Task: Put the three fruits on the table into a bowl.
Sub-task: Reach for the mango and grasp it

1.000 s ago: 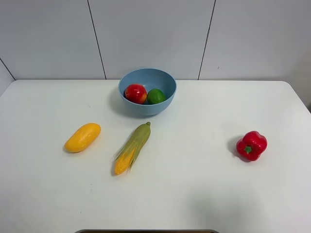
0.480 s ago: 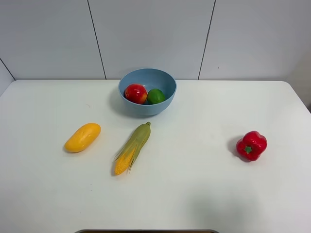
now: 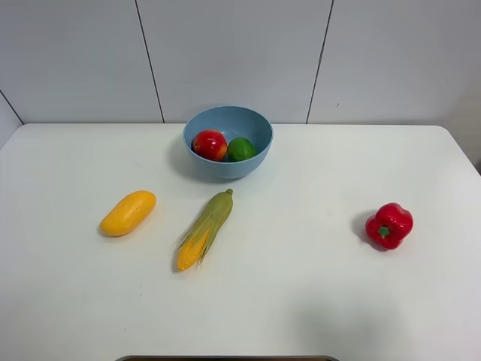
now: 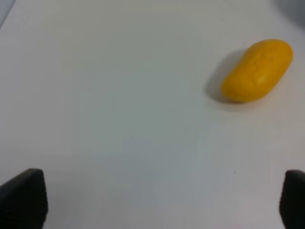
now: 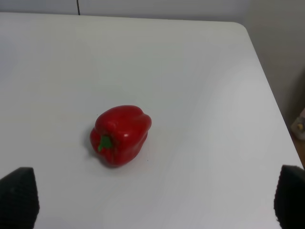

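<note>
Mango (image 3: 128, 213) lies outside the bowl (image 3: 259, 153).
The left gripper (image 4: 157, 200) gapes empty, mango ahead of its fingers (image 4: 23, 199); the right gripper (image 5: 155, 198) likewise, pepper (image 5: 121, 134) ahead.

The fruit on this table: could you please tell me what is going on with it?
A two-armed robot is putting fruit into the bowl. The pomegranate and lime lie in it; the mango lies on the table, left of the corn. The left gripper, open and empty, faces the mango; the right gripper, likewise open, faces the pepper.
</note>
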Motion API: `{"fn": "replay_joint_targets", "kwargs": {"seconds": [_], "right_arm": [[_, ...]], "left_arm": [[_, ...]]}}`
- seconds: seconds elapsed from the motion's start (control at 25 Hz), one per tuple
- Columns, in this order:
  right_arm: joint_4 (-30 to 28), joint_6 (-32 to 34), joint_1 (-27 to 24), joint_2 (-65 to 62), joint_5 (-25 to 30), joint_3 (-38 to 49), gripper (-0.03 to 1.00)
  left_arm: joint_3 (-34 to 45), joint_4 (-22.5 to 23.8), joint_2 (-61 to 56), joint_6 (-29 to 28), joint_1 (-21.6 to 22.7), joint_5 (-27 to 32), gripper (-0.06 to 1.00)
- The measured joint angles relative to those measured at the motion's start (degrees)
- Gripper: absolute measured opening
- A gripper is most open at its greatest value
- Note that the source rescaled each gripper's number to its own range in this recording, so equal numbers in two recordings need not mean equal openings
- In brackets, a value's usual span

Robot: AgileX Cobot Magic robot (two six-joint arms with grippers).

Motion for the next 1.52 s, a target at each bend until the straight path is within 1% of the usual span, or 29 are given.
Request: {"fn": "replay_joint_targets", "kwargs": {"seconds": [0.48, 0.64, 0.72, 0.96, 1.24, 1.4, 1.52], "right_arm": [[0.0, 0.0, 0.0, 0.0, 0.0, 0.0, 1.00], [0.0, 0.0, 0.0, 0.0, 0.0, 0.0, 1.00], [0.0, 0.0, 0.0, 0.0, 0.0, 0.0, 1.00], [0.0, 0.0, 0.0, 0.0, 0.0, 0.0, 1.00], [0.0, 0.0, 0.0, 0.0, 0.0, 0.0, 1.00], [0.0, 0.0, 0.0, 0.0, 0.0, 0.0, 1.00], [0.0, 0.0, 0.0, 0.0, 0.0, 0.0, 1.00]], "left_arm": [[0.0, 0.0, 0.1, 0.1, 0.0, 0.0, 1.00], [-2.8, 0.0, 4.5, 0.2, 0.0, 0.0, 1.00], [-5.5, 0.0, 8.1, 1.6, 0.0, 0.0, 1.00], [-14.1, 0.1, 19.2, 9.3, 0.0, -0.6, 1.00], [-23.7, 0.5, 33.8, 12.7, 0.0, -0.5, 1.00], [-27.3, 0.5, 41.7, 19.1, 0.0, -0.5, 1.00], [-29.5, 0.0, 46.8, 22.4, -0.9, -0.5, 1.00]]}}
